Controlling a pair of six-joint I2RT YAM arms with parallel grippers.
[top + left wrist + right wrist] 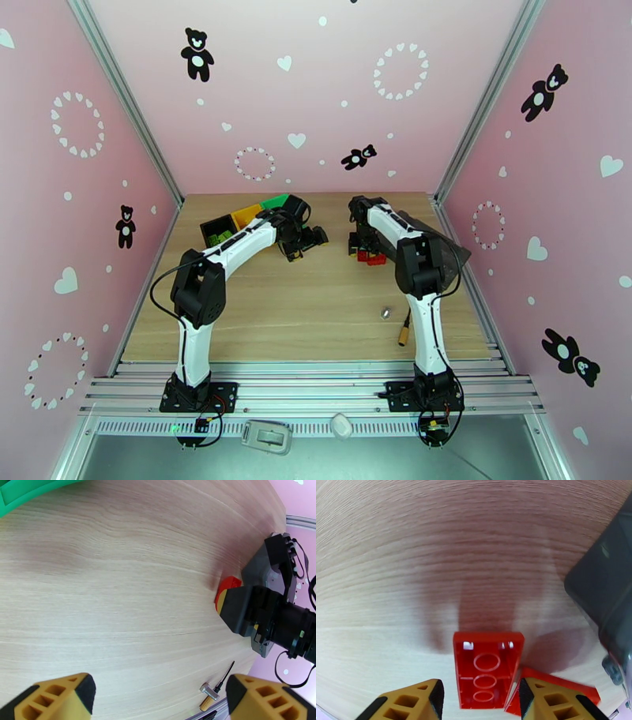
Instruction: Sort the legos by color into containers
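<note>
- Over on the right, the right claw [481,689] hangs low over the bench [316,300], jaws at a middling gap, straddling a red lego [488,675].
- That brick lies studs-down with its hollow underside up. A sliver of bench shows between it and one finger [414,701], so no pinch. Contact on the other side I cannot tell.
- A second red brick [557,687] lies just beside it at 4 o'clock, and the dark grey tray [604,586] sits at 2 o'clock.
- From above, the small pile of legos [371,256] is at 2 o'clock on the bench, under the right claw [359,241].
- The containers [246,215] sit at 11 o'clock: black, yellow and green in a row, with green bricks [223,235] in the black one.
- The left claw [161,687] hovers beside the containers, jaws spread wide with nothing between them.
- A pen-like tool [405,328] and a bolt [385,313] lie at 4 o'clock.
</note>
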